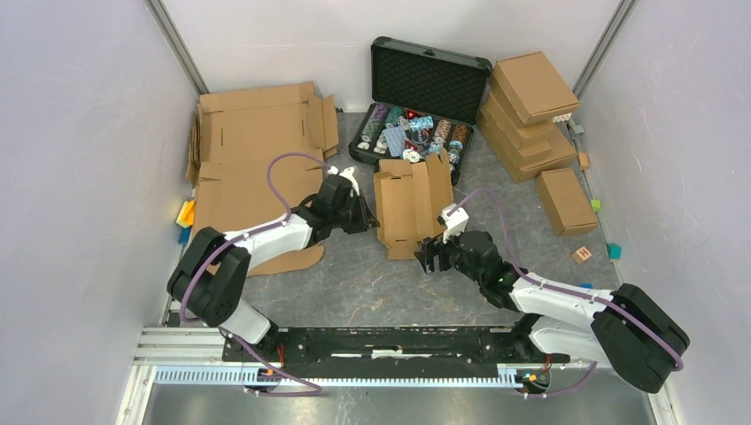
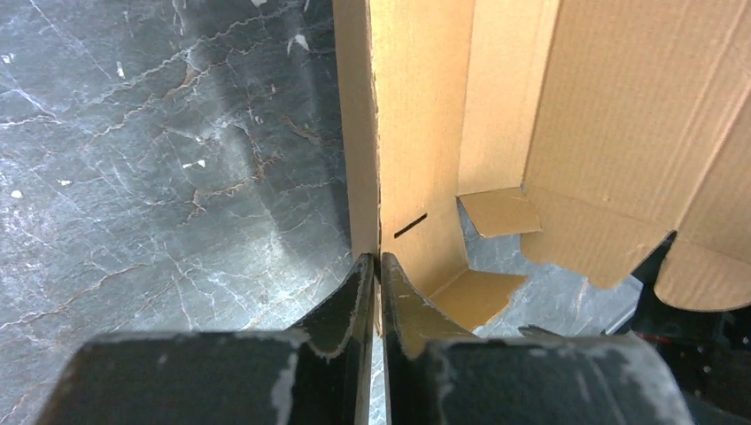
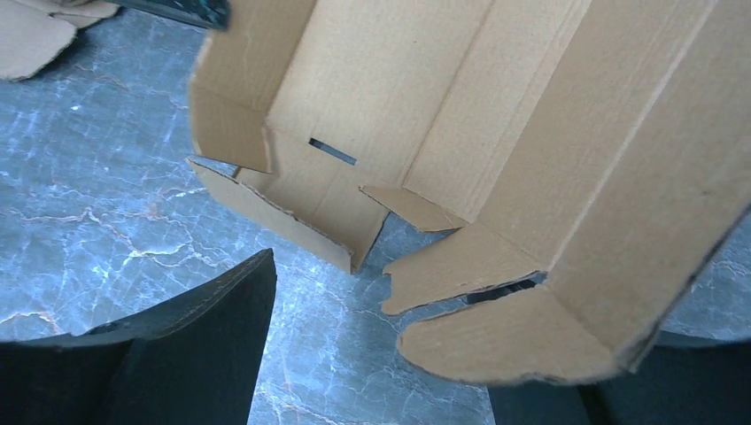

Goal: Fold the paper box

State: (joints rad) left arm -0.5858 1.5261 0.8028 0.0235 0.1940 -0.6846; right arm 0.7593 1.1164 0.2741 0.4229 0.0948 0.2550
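Box (image 1: 409, 202) lies mid-table (image 1: 354, 274), unfolded and open side up, long axis running near-to-far. Its far end touches or overlaps the front rim of the case (image 1: 425, 97); can't tell which.

L gripper (image 1: 361, 212) is at the box's left side. In the wrist view its fingers (image 2: 341, 305) are pressed almost together, pinching the upright left wall at its near end. A slot is cut in the panel just beyond the tips.

R gripper (image 1: 434, 252) is at the box's near-right corner, claw spread wide. One finger (image 3: 221, 328) is clear of the cardboard w/ bare table between. The other is mostly hidden under the box's right flap, so can't tell if it touches.

Around:
- The case is open, lid up, full of chips, at the far edge directly behind the box.
- Big flat sheets (image 1: 252, 168) fill the far-left corner, and the L arm lies across their near part.
- A stack (image 1: 527, 115) of folded cartons sits at far right just beside the case, w/ a lone carton (image 1: 565, 200) nearer.
- Small blocks (image 1: 582, 254) are dotted along the right edge, well apart from the box.
- A few more (image 1: 185, 214) lie at the left edge.
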